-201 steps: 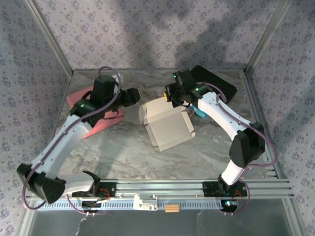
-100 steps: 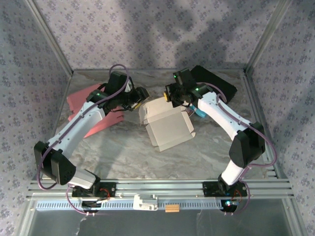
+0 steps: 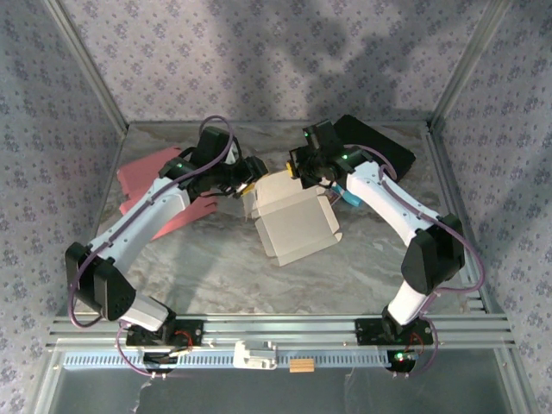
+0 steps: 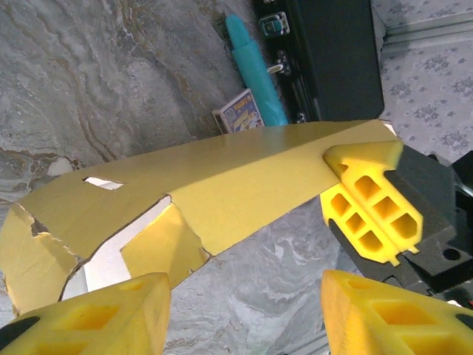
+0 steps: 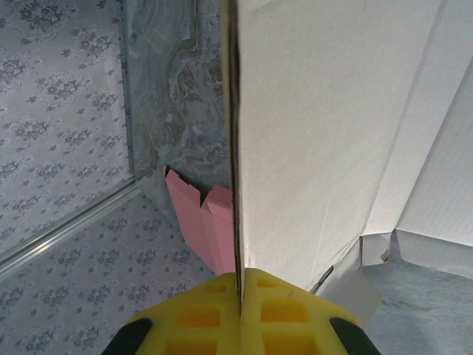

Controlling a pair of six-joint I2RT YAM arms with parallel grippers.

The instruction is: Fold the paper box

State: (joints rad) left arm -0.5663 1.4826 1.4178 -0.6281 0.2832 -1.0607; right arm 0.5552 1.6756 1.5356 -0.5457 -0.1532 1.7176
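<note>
You are working on a grey, marbled surface (image 3: 216, 259) with a dull stone-like pattern, boxed in by walls of lilac floral-print covering (image 3: 259, 60) and aluminium corner posts. The pale, partly folded paper box (image 3: 297, 226) is lying near the middle of the surface, between the two arms. Its broad panel is facing up, and its notched flaps are standing along the rear and left sides. A flat pink paper sheet with cut tabs (image 3: 142, 172) is lying at the rear left. A black rectangular case (image 3: 379, 142) is sitting at the rear right, with a teal tube-shaped object (image 4: 255, 66) and a small printed carton (image 4: 240, 111) close to it.

Your left arm is bending at its elbow near the left edge and reaching forward and to the right. Its left claw (image 3: 248, 170) is hovering just beside the box's rear left corner. In the left wrist view the yellow ribbed fingers (image 4: 96, 314) are standing wide apart, with the box's creased, torn-edged flap (image 4: 244, 177) just ahead of them. You cannot tell whether they are touching it.

Your right arm is folding at its elbow on the right and reaching back to the left. Its right claw (image 3: 297, 170) is pinching the thin upright edge of a box panel (image 5: 318, 111) between closed yellow pads (image 5: 192, 318).
</note>
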